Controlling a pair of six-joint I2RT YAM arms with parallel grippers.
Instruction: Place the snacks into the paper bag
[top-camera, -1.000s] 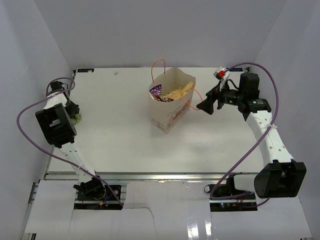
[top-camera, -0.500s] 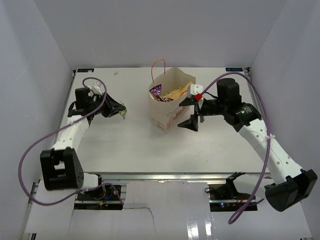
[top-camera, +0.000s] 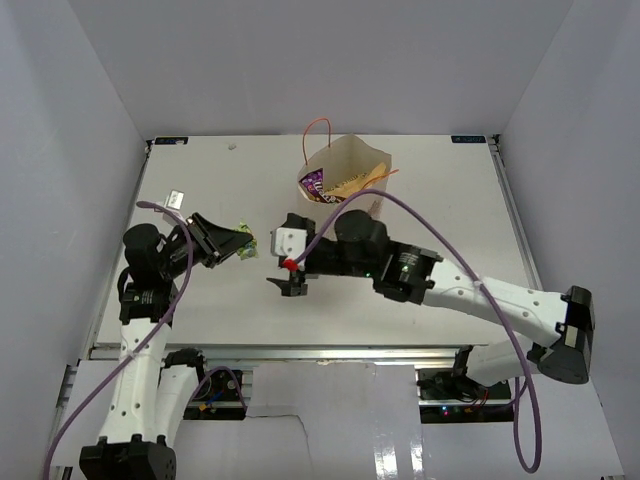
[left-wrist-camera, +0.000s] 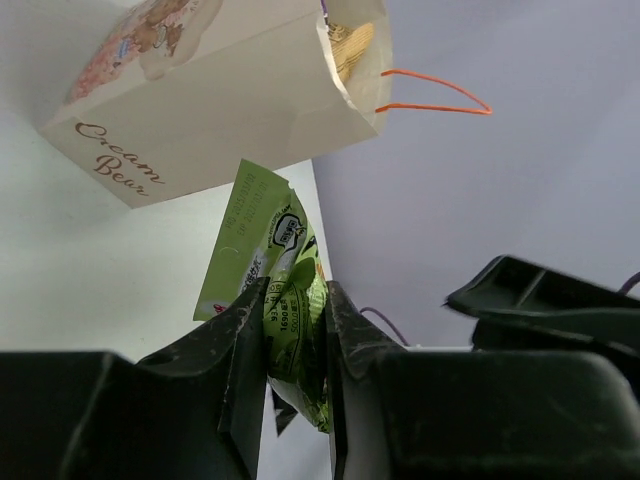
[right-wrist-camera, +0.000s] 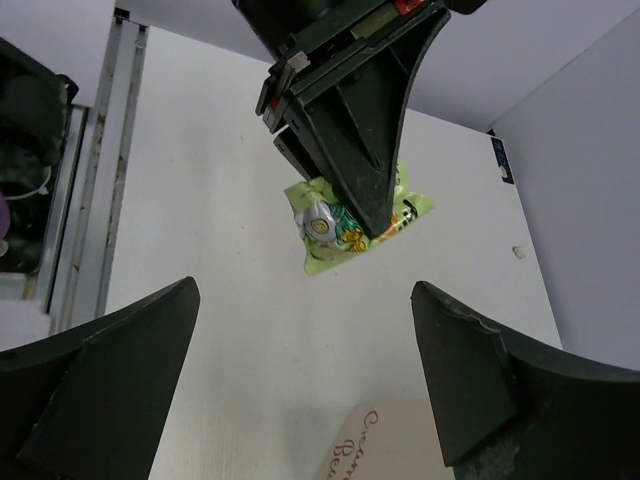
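Note:
The cream paper bag stands upright at the back middle, its lower part hidden behind my right arm. A purple bar and a tan crinkly bag show in its mouth. My left gripper is shut on a light green snack packet and holds it above the table, left of the bag. The left wrist view shows the packet pinched between the jaws, with the bag beyond. My right gripper is open and empty, just right of the packet and facing it.
A small white tag is on my left arm's wrist. The bag's orange cord handles stick up at the back. My right arm stretches across the table in front of the bag. Grey walls close three sides.
My left gripper has carried the green packet up and toward the middle. My right arm has swung from the bag's right side across its front to its left, near the packet.

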